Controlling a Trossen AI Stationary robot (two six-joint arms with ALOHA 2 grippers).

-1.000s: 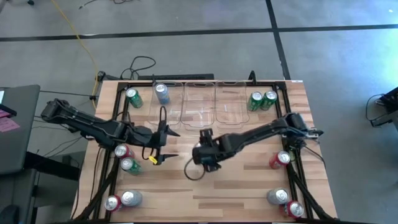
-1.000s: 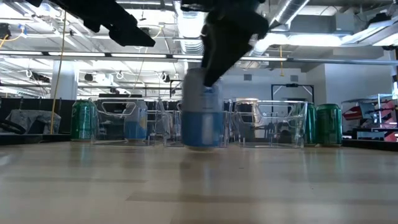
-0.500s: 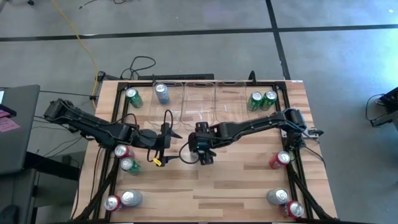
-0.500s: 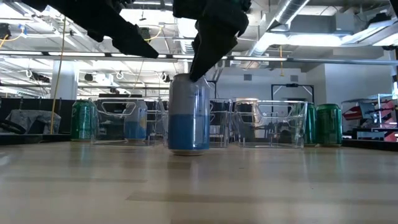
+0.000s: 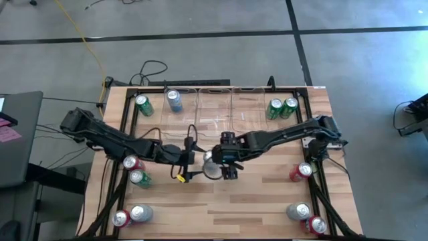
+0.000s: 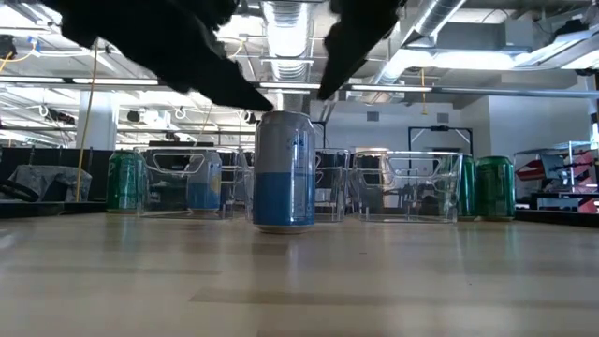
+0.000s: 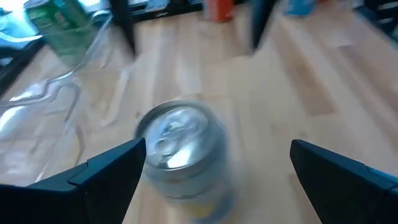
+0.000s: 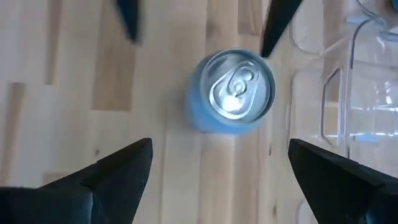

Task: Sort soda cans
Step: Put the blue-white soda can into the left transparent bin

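On the wooden tabletop (image 5: 261,191), a blue-and-silver metal soda can (image 5: 212,165) stands upright mid-table between the left claw (image 5: 189,161) and right claw (image 5: 227,169), both open, holding nothing. A careless sideways approach could topple it.

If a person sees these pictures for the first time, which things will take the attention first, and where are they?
First is the blue can standing upright alone in the middle of the table, with nothing gripping it. The left gripper and the right gripper, both open, meet right over it from either side. Behind stand the clear bins along the far edge, and other cans sit in small groups near the table's corners.
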